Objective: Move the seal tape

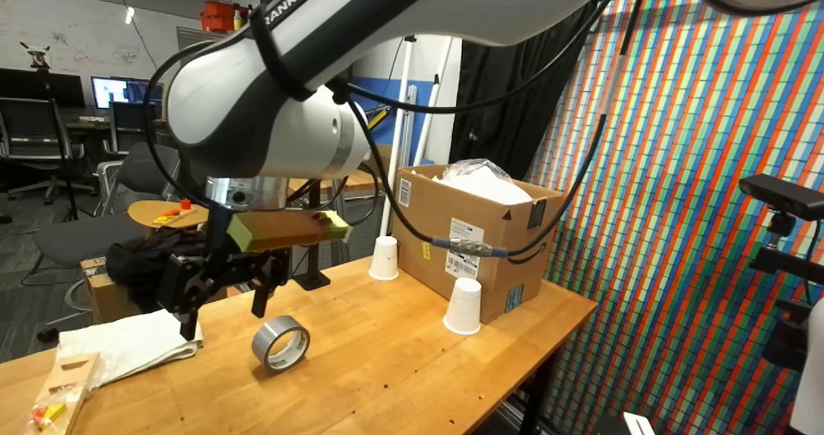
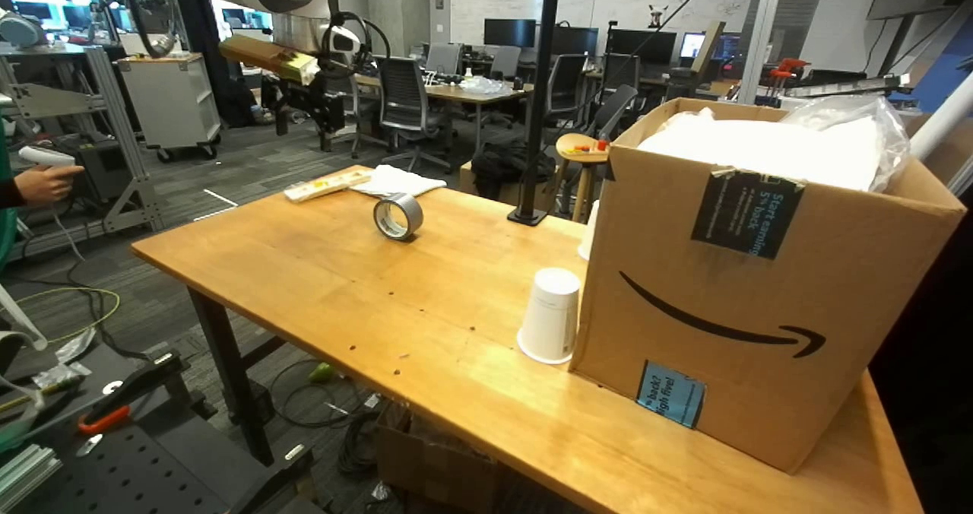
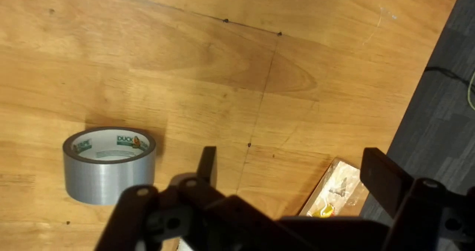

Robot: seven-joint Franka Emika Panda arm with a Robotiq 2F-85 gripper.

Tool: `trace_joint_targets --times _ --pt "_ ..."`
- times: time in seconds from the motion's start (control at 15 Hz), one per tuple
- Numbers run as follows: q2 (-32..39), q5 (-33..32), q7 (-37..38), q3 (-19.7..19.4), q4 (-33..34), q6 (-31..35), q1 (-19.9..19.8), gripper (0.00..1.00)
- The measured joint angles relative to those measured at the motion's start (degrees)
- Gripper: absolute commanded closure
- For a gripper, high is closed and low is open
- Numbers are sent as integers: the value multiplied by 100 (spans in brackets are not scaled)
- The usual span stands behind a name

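The seal tape (image 1: 264, 340) is a silvery-grey ring with a white inner core. It stands on its edge on the wooden table, and also shows in an exterior view (image 2: 413, 214). In the wrist view the seal tape (image 3: 109, 181) lies left of the jaws, outside them. My gripper (image 1: 224, 318) is open and empty, held above the table and the tape. It also shows in an exterior view (image 2: 304, 137). In the wrist view the gripper's (image 3: 291, 165) two fingers stand wide apart with only table, tray and floor seen between them.
A folded white cloth (image 1: 129, 346) and a wooden tray (image 1: 69, 383) with small coloured pieces lie near the tape. Two upturned white paper cups (image 1: 384, 259) (image 1: 463, 307) stand by a large cardboard box (image 2: 714, 293). A black post (image 2: 538, 118) rises at the table edge.
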Motion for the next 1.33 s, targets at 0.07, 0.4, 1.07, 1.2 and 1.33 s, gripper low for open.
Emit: trace_joint_targets --times 0.07,0.4,1.07,1.2,1.33 --pt "186 -46 0 0 184 0 22 0" --pt "1041 -295 0 -5 1044 0 48 0" --pt "2304 -434 -35 -224 2263 -2 23 0" --pt "2457 -434 -53 -268 2336 -1 -19 0" --pt "2536 -434 -75 -302 2340 1 -81 0"
